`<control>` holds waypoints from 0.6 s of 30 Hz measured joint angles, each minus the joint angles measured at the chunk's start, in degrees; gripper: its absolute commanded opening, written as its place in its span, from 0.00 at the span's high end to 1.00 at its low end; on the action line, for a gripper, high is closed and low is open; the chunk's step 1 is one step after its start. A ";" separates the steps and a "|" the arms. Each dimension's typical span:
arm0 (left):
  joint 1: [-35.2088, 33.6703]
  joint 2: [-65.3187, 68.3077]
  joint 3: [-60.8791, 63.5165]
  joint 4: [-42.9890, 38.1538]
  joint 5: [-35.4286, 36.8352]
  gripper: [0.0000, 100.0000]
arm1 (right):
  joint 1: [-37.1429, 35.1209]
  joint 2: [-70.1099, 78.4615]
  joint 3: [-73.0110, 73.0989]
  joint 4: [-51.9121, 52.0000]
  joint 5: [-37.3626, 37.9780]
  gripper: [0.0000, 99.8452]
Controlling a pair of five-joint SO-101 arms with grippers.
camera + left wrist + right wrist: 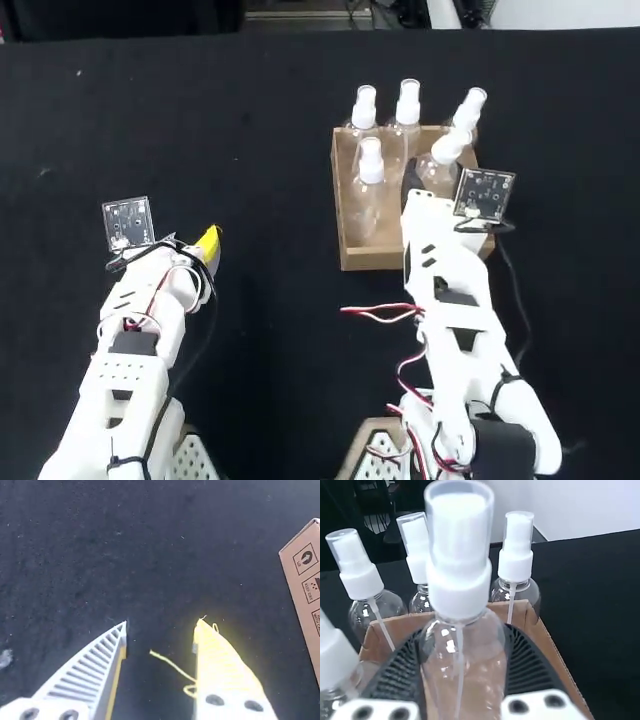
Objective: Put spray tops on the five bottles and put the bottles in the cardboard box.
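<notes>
Black cloth-covered table (250, 120). The fifth clear plastic bottle with white spray top (459, 605) is tilted over the near-right part of the brown cardboard box (345, 200), next to four other capped bottles (371, 165) standing inside. We can't tell if its base is down yet. We judge this the last placement: next we need it set upright in the box, then released. Right gripper (462, 650) pinches the bottle body between black ribbed pads (395, 675). Left gripper (160, 630) hangs spread and holds nothing, over bare cloth left of the box.

The left gripper (161, 625), fingers (220, 670) apart, hangs above the black table (125, 545), near the cardboard box (306, 580).
</notes>
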 measured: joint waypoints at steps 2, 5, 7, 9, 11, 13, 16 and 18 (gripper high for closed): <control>0.00 0.00 0.00 0.00 0.00 0.79 | -0.09 0.00 0.00 0.00 0.00 0.99; 0.00 0.00 0.00 0.00 0.00 0.79 | -0.09 0.00 0.00 0.00 0.00 0.99; 0.00 0.00 0.00 0.00 0.00 0.79 | -0.09 0.00 0.00 0.00 0.00 0.99; 0.00 0.00 0.00 0.00 0.00 0.79 | -0.09 0.62 0.00 0.00 0.00 0.99; 0.00 0.00 0.00 0.00 0.00 0.79 | -0.09 2.73 0.00 -0.09 0.00 0.99; 0.00 0.00 0.00 0.00 0.00 0.79 | -0.09 5.54 -0.88 -0.09 0.00 0.99; 0.00 0.00 0.00 0.00 0.00 0.79 | 1.32 9.93 -3.34 -0.18 0.00 0.99; 0.00 0.00 0.00 0.00 0.00 0.79 | 2.37 12.57 -5.10 -0.18 0.00 0.99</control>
